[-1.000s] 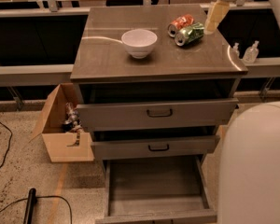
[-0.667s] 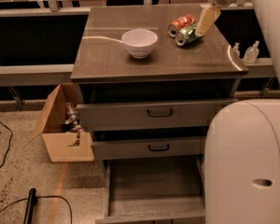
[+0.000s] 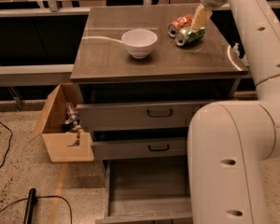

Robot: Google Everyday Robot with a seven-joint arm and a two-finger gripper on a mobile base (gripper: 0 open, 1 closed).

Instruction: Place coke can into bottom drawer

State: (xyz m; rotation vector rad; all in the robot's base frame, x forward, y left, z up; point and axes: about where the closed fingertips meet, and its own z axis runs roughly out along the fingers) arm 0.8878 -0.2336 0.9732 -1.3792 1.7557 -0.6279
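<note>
Item, robot arm [image 3: 231,167]: pale jointed links filling the right side, now covering more of the lower right than a second ago, having swung in across the cabinet front. Item, grey cabinet [image 3: 107,59]: its top lies directly under the gripper, with two upper drawers [image 3: 130,116] closed well below it. Item, bottom drawer [image 3: 144,185]: pulled out and ready, far beneath the gripper and towards me, its right part hidden behind the arm. Item, cardboard box [image 3: 67,146]: on the floor, well off to the side of the gripper and much lower. Item, white bowl [image 3: 139,42]: on the top, apart from the gripper, on the far side of the cans from it. Item, green can [image 3: 190,35]: on its side, just under the gripper tip. Item, coke can [image 3: 179,24]: on its side, touching the green can, just beside the tip, unmoved. Item, gripper [image 3: 198,23]: it has edged in over the pair of cans; released or clenched, I cannot tell. Judgement: approach nearly done, can not yet lifted; the neighbouring green can may be caught or nudged instead.
</note>
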